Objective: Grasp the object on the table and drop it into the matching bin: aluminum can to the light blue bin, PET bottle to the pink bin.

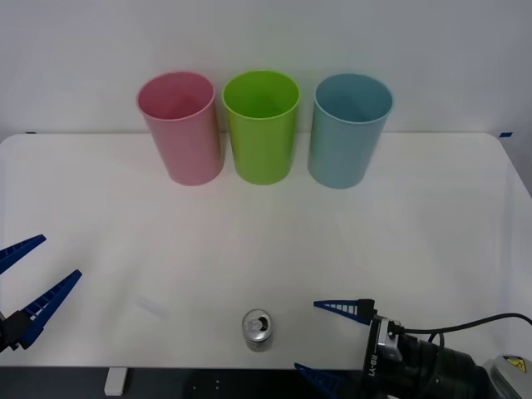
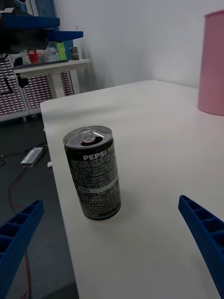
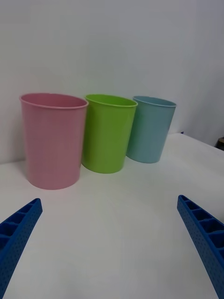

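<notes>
Front view puts the right end effector (image 1: pixel 332 341) low at the near edge of the wide white worktop (image 1: pixel 266 224), its two blue ribbed fingers (image 1: pixel 345 307) spread wide and pointing toward the robot's left, with nothing between them. Just beside its fingertips, apart from them, stands the small dark-bodied aluminium can (image 1: pixel 258 329) with a shiny silver top and pull tab, upright near the front edge of the worktop. From the right wrist view the can (image 2: pixel 93 173) sits between the lines of the two open fingers (image 2: pixel 205 233) but ahead of them, untouched, with white lettering on its dark side; the worktop (image 2: pixel 154 140) stretches behind it.

The left end effector (image 1: pixel 21 287) hangs at the worktop's left edge, fingers likewise spread wide and holding nothing, well apart from the can.

Along the far side of the worktop stand three tall tapered plastic bins in a row, all upright: the pink bin (image 1: pixel 181 126) on the left, a lime green bin (image 1: pixel 261 125) in the middle, and the light blue bin (image 1: pixel 349 129) on the right. Pink and green stand almost touching; the blue one is slightly apart.
</notes>
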